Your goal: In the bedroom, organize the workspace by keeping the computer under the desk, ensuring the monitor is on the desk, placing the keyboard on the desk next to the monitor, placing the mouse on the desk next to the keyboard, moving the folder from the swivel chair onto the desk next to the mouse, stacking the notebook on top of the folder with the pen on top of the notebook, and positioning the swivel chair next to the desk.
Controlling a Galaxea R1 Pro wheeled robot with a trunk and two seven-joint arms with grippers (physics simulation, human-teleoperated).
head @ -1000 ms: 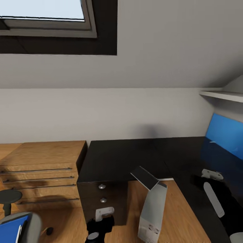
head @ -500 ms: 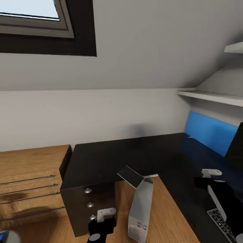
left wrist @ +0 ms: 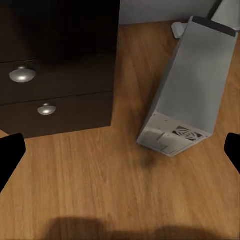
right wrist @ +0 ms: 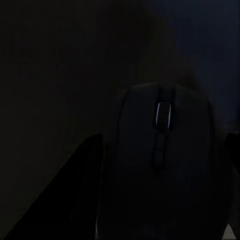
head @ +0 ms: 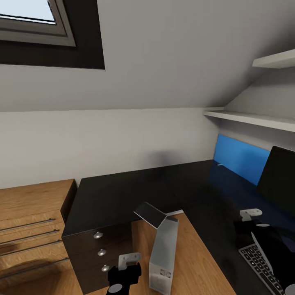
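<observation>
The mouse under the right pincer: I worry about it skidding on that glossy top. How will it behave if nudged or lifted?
The mouse looks small and rounded, so probably light, stiff and easy to lift. On the glossy black desk a sideways nudge would likely make it slide, not tip. Its smooth curved shell may slip between fingers.

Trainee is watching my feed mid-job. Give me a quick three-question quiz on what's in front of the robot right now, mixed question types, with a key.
1. True or false: the computer stands on the wooden floor beside the drawer unit.
2. Which thing does the right wrist view look onto at close range? A. mouse B. pen C. notebook
3. Fill in: the jaws of the left tool stand ___.

Key: 1 true; 2 A; 3 open.
</observation>
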